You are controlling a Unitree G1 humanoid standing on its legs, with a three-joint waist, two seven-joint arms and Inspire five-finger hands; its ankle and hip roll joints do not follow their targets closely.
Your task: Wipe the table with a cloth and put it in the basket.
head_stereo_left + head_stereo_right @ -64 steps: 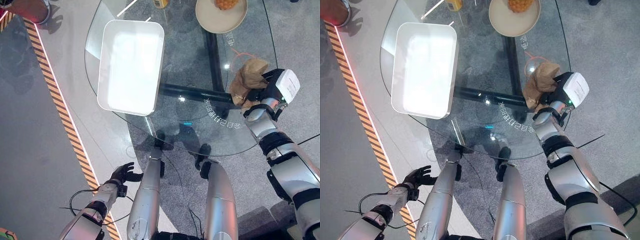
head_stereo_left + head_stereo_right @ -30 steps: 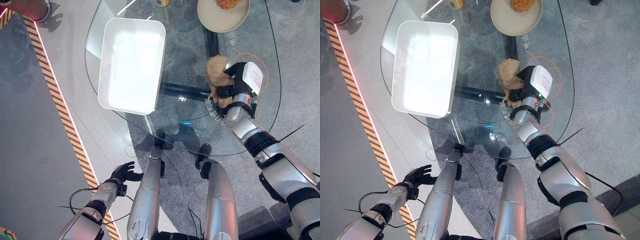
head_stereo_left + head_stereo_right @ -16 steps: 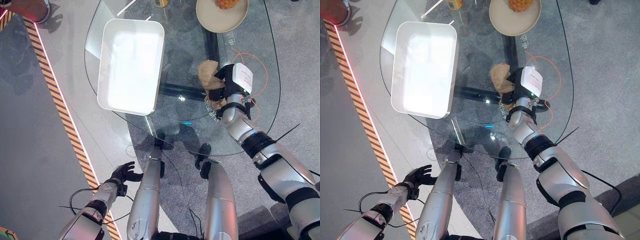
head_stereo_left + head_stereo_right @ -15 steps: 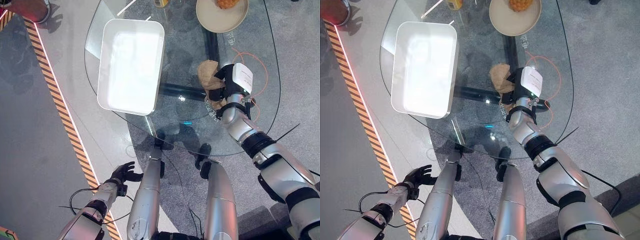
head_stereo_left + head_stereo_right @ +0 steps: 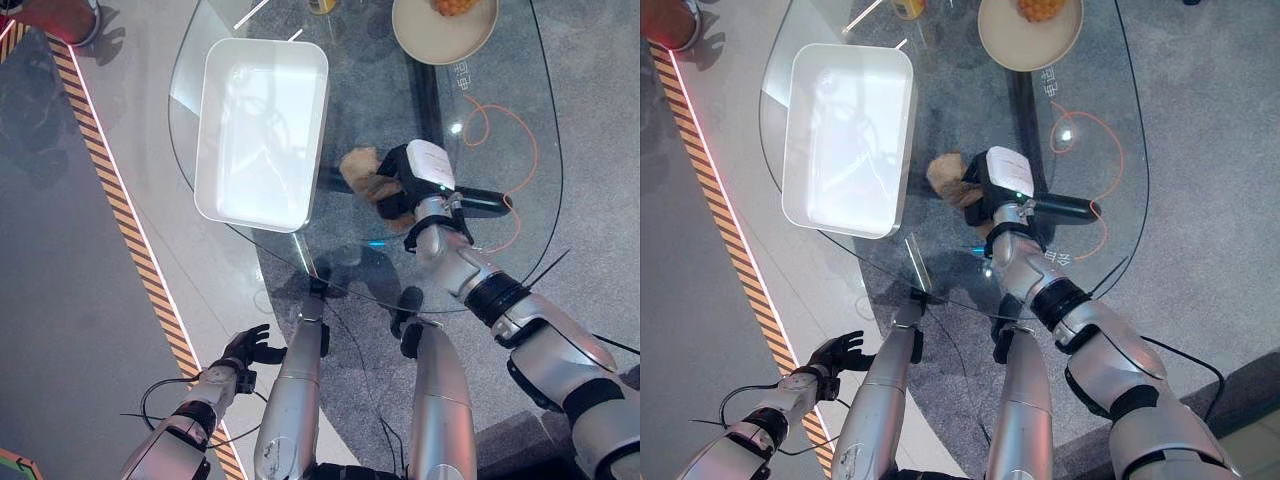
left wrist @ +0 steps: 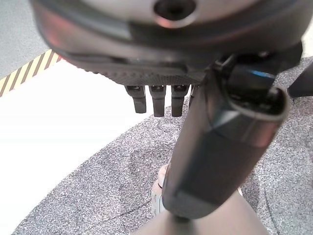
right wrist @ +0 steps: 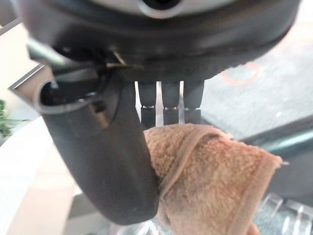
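Observation:
A crumpled brown cloth [image 5: 362, 170] lies on the round glass table [image 5: 300, 255], a little right of the white basket [image 5: 260, 130]. My right hand [image 5: 415, 175] sits on the cloth's right side. In the right wrist view its thumb and fingers [image 7: 170, 103] close over the cloth [image 7: 215, 181]. The basket is empty and stands on the table's left part. In front of the table, over the floor, my left hand [image 5: 245, 348] hangs open and holds nothing; its fingers [image 6: 154, 100] are relaxed.
A beige plate [image 5: 420, 38] with orange fruit stands at the table's far side. An orange line [image 5: 500, 115] loops on the glass on the right. Yellow-black striped tape [image 5: 120, 220] runs along the floor on the left. A person's shoe [image 5: 60, 18] shows top left.
My right hand has slid the cloth leftward across the glass, from the table's right edge to near the basket. The left hand has stayed where it was.

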